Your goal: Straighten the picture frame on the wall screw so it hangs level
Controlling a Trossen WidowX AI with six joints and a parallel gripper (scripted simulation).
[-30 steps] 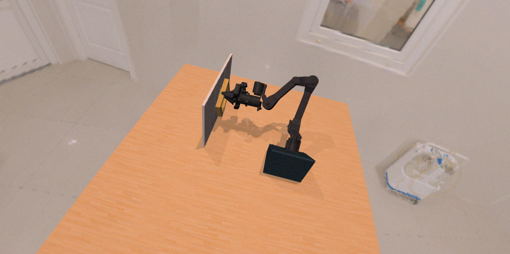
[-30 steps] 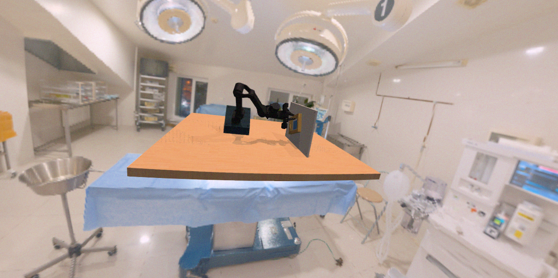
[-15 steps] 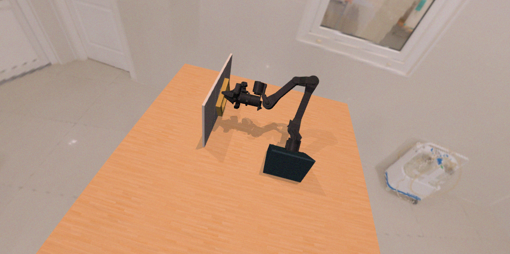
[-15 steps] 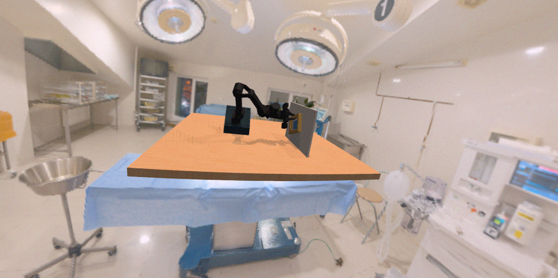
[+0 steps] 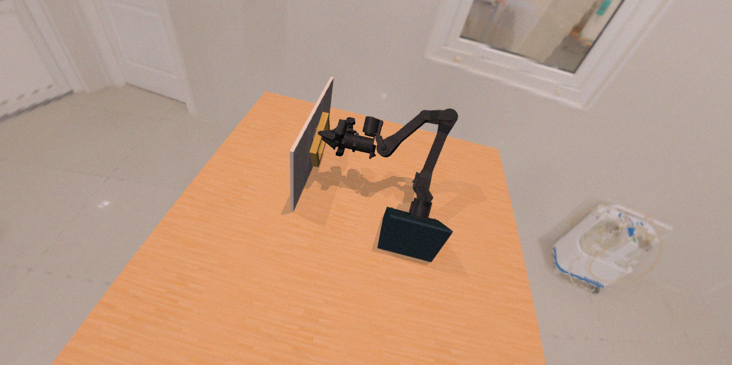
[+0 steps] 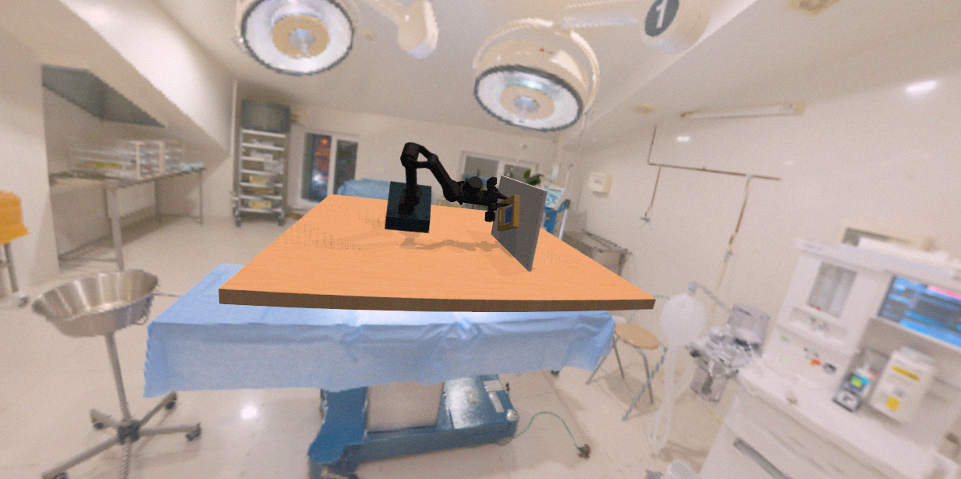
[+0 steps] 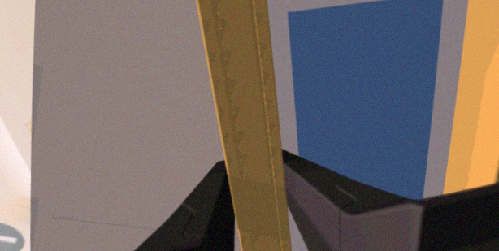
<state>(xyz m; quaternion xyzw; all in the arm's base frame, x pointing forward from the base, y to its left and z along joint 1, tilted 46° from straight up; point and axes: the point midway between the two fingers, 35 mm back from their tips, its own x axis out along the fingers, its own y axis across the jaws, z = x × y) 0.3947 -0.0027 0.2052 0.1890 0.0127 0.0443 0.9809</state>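
Observation:
The golden picture frame [image 5: 314, 158] [image 6: 516, 211] [image 7: 240, 71] is against the grey upright board [image 5: 299, 178] [image 6: 527, 233] [image 7: 122, 71]. It has a pale mount around a blue picture [image 7: 366, 71]. My gripper [image 5: 321, 134] [image 6: 508, 199] [image 7: 252, 165] is shut on one bar of the frame, with one black finger on each side of it in the wrist view. In the wrist view the bar leans slightly against the board's edge. The screw and the notched strip are hidden, and I cannot tell whether the strip rests on the screw.
The wooden table [image 5: 307, 285] [image 6: 376, 274] carries the board and my dark base block [image 5: 412, 236] [image 6: 408, 218]. My arm reaches from the base to the board above the table. Operating lamps [image 6: 296, 31] [image 6: 527, 95] hang in the room behind.

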